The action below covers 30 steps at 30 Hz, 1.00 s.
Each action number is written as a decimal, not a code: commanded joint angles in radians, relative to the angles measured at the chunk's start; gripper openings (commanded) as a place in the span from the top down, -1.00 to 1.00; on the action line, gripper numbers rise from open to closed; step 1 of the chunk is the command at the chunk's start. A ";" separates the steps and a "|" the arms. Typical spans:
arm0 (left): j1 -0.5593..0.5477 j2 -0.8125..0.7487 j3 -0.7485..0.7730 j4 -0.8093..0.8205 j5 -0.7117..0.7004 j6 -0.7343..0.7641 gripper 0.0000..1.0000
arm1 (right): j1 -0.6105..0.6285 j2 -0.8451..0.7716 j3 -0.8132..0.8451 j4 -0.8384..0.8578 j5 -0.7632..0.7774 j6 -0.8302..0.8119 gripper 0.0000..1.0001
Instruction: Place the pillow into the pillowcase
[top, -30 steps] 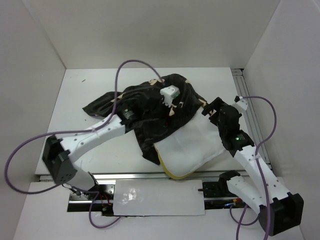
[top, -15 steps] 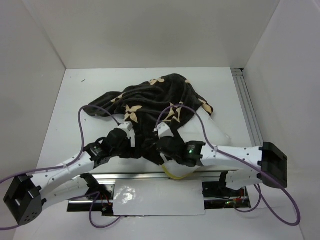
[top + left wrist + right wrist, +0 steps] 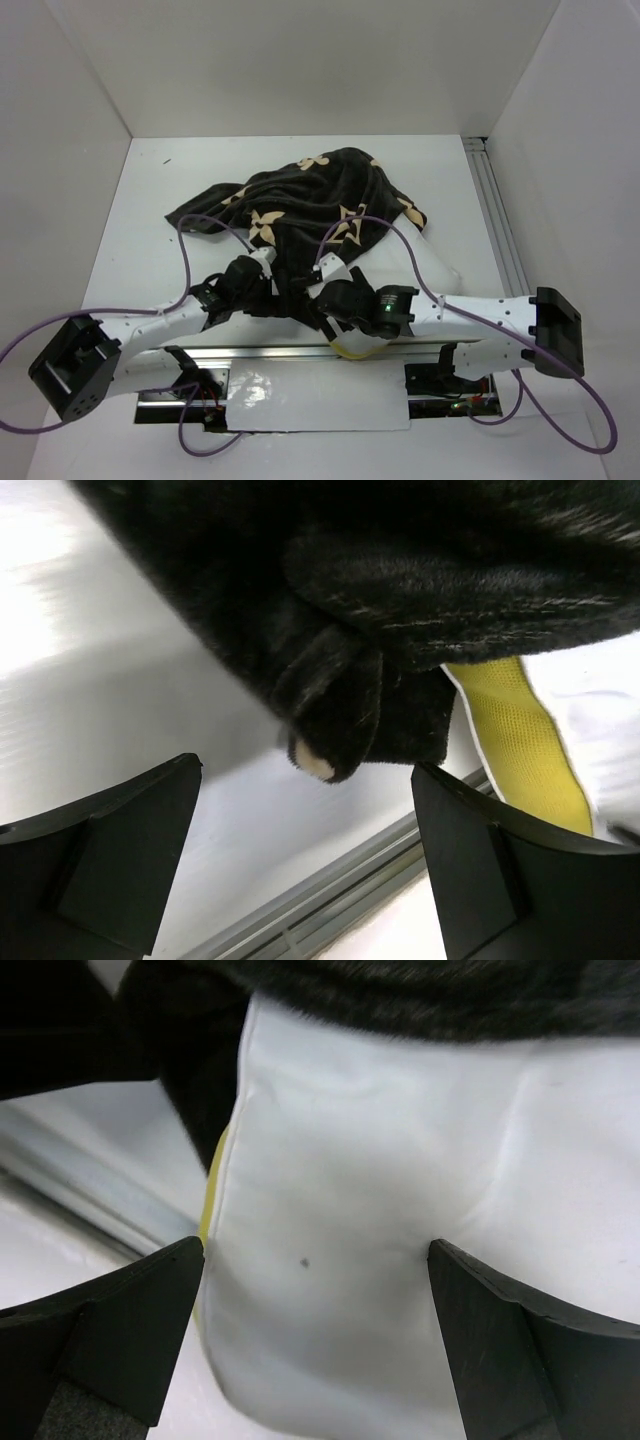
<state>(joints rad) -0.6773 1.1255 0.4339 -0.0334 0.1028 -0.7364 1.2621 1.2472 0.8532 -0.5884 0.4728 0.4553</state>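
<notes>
Since half a second ago my left arm's rear block has swung in toward 1 o'clock and the left gripper (image 3: 283, 297) has crept slightly toward 3 o'clock. The right wrist has shifted slightly the same way, and the cloth heap looks unchanged.

From the top camera, the pillowcase (image 3: 320, 195) lies bunched mid-table (image 3: 150, 200), running from 12 o'clock down to the two grippers. It covers most of the pillow (image 3: 437, 265), which shows bare and white at the heap's 4 o'clock side. A loop of the yellow piping seam (image 3: 348, 350) pokes out at 6 o'clock, over the aluminium rail (image 3: 260, 352).

The left gripper (image 3: 305, 770) has its jaws spread wide and clamps nothing. In its wrist camera a dark fold of the pillowcase (image 3: 450, 570) hangs between the fingers with a tan tip, above the table. The yellow seam (image 3: 515, 740) and the white pillow (image 3: 600, 730) lie at 3 o'clock of it, and the rail (image 3: 330, 905) runs along 6 o'clock.

The right gripper (image 3: 322, 300) sits just beside the left one at the heap's near edge. Its wrist camera shows the right gripper (image 3: 315, 1250) with jaws equally wide and nothing pinched. The bare pillow (image 3: 350, 1210) fills the space ahead, and the pillowcase (image 3: 450, 1000) hem crosses it at 12 o'clock
</notes>
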 commanded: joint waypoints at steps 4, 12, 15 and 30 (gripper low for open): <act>-0.030 0.123 0.055 0.082 -0.028 0.014 -0.82 | 0.000 -0.023 -0.065 0.016 -0.137 0.003 -1.00; -0.039 0.252 0.143 0.081 -0.028 -0.004 0.19 | -0.199 0.029 -0.118 0.108 -0.261 -0.003 -0.31; -0.059 0.264 0.178 0.023 -0.046 -0.004 1.00 | -0.244 0.006 -0.131 0.160 -0.312 -0.041 0.21; -0.350 -0.142 0.437 -0.236 -0.130 0.087 1.00 | -0.234 -0.193 -0.002 0.757 -0.007 -0.221 1.00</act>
<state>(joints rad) -0.9451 1.0576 0.7918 -0.2497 -0.0746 -0.6834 1.0180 1.0702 0.7918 -0.2058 0.3466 0.3016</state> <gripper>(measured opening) 0.047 0.039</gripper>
